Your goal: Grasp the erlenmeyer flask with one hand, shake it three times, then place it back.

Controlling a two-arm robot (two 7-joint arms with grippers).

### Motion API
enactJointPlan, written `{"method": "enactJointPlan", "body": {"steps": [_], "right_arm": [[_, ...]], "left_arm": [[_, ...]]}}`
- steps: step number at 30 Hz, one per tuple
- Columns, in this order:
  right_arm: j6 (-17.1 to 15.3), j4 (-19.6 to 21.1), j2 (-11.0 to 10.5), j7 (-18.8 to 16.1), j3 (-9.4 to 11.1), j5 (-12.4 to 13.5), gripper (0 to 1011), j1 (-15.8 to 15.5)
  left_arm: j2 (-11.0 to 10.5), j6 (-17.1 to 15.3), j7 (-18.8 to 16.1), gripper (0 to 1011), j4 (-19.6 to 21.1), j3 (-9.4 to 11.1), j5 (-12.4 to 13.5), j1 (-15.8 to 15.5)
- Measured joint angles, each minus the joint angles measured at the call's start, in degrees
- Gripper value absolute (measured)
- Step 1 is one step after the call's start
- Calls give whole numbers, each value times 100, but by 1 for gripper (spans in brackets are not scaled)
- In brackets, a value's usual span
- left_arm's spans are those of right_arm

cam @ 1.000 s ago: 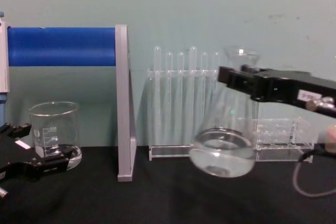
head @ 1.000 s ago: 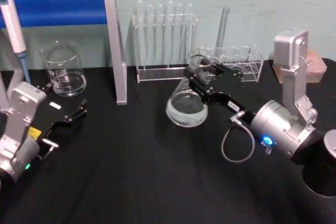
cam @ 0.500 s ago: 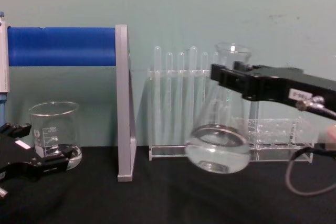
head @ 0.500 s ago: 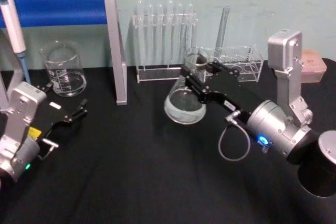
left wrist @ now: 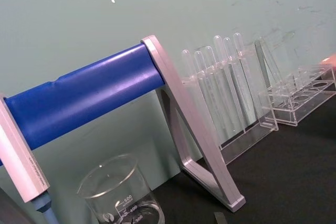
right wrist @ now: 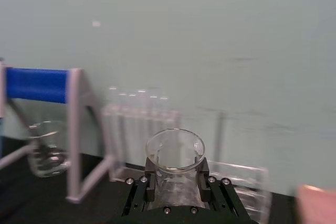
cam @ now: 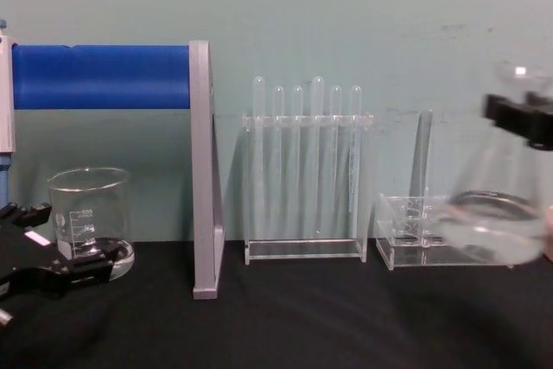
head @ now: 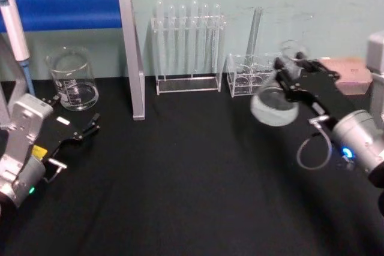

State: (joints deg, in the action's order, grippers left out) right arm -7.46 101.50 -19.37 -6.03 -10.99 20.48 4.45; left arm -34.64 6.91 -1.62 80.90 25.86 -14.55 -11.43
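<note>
While aloft beside the rack (head: 240, 77), erlenmeyer flask (head: 273, 106) tight in right gripper (head: 287, 75); left gripper (head: 83, 130) spread by beaker (head: 72, 82).

A laboratory bench. Beyond both sets of jaws, a rack of test tubes (head: 187, 40) and a low acrylic rack (head: 243, 77) line the wall. A graduated glass beaker (head: 73, 80) stands just ahead of the left gripper (head: 87, 128) and its parted jaws. The right gripper (head: 285, 74) clamps an erlenmeyer flask (head: 273, 104) by the neck.

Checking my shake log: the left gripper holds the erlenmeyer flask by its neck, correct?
No. The right gripper holds the erlenmeyer flask by its neck, as the head view shows; the left gripper rests open near the beaker.
</note>
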Motion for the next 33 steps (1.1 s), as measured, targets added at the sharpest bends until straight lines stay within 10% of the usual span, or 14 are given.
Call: {"method": "enactJointPlan", "body": {"steps": [12, 33], "right_arm": [[-55, 104, 105, 170, 350, -133, 457, -196], [-59, -143, 264, -1137, -762, -101, 457, 328]], "left_arm": [[0, 0, 0, 1001, 0, 0, 0, 0], [0, 0, 0, 1001, 0, 0, 0, 0]]}}
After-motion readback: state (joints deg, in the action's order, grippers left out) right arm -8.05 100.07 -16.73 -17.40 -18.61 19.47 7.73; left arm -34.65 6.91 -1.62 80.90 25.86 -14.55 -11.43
